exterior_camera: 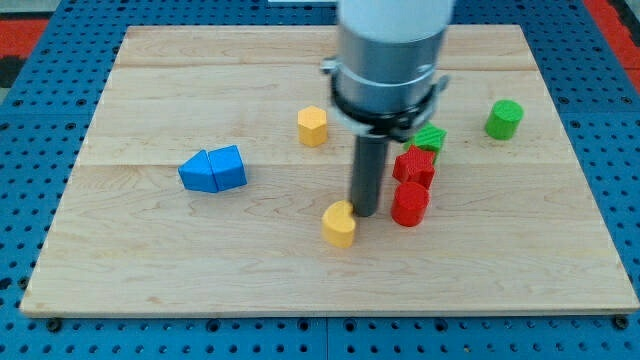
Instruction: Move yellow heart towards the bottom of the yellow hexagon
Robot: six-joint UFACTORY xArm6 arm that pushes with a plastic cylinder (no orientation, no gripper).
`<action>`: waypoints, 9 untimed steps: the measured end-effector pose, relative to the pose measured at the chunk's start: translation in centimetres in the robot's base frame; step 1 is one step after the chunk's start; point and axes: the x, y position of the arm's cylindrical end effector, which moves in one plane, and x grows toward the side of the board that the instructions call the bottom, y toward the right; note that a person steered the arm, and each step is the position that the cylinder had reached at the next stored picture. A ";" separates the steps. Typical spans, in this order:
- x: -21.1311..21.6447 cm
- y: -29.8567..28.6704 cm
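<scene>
At the view's left sit two blue blocks (213,170), wedge-like shapes pressed together side by side, well apart from everything the task concerns. Further right, above the board's middle, stands the yellow hexagon (312,126), alone on bare wood. Below it and a little to the right lies the yellow heart (340,224), nearer the view's bottom, with open board between the two. My tip (367,213) is down on the wooden board (120,260) just at the heart's upper right, touching it or very nearly so; there is no hand to open or close here, only the plain rod, and it has hold of nothing. Just right of the rod stand two red blocks (412,185), one above the other and touching, their shapes hard to make out; a green block (431,137) peeks out above them, partly hidden by the arm, and a green cylinder (504,119) stands alone toward the view's right top. I judge the task to be mid-way: the heart is already roughly under the hexagon, but not yet close. From where my tip stands a push would send the heart down and left, away from the goal, so the next move seems to call for going round to the heart's lower right side, clear of the red blocks, then pushing it up and slightly left toward the hexagon's lower edge
</scene>
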 end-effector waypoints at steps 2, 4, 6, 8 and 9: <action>2.1 -10.9; 9.8 -8.0; 4.4 -4.2; -1.6 -5.1; 0.5 -6.2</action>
